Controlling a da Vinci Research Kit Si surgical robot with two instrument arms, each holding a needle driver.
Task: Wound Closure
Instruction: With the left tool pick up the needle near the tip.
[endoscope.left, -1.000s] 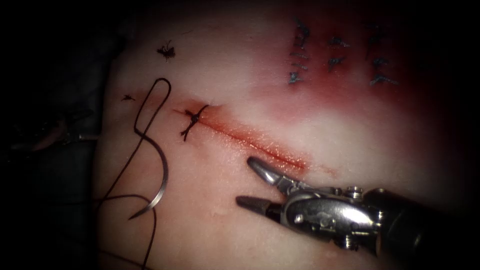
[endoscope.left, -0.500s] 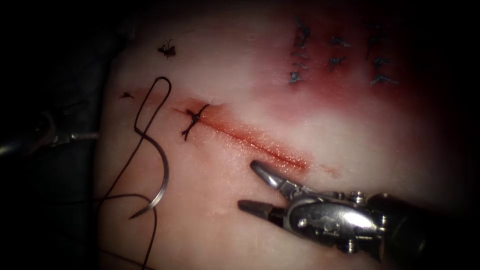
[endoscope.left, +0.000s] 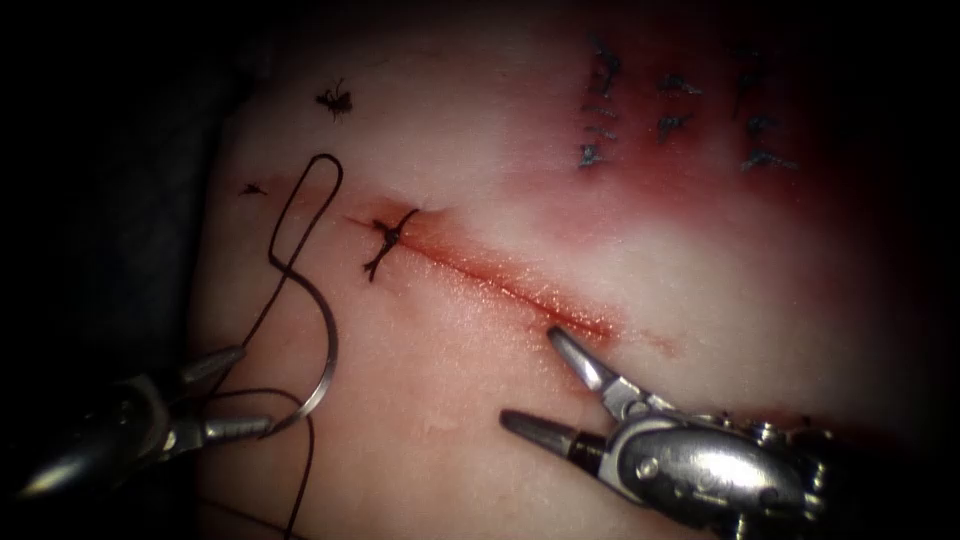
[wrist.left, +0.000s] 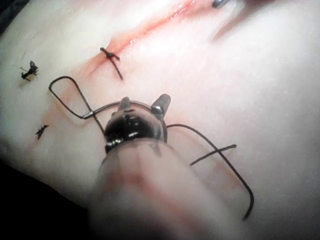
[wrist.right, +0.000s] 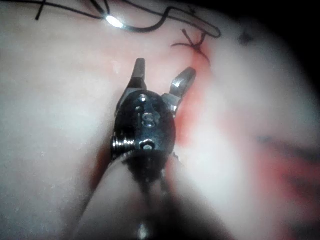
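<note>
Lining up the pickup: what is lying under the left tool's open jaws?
The needle lies flat on the tissue, left of the cut, between the left tool jaws, held by neither tool. Thread crosses there.

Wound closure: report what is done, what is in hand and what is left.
Done: one knotted stitch crosses the cut's left end. In hand: nothing held yet. The needle lies loose on the tissue, left of the cut, with its thread; the left tool sits open around its tip end, and the right tool is open and empty. Left: the cut's remaining length lies open.
</note>
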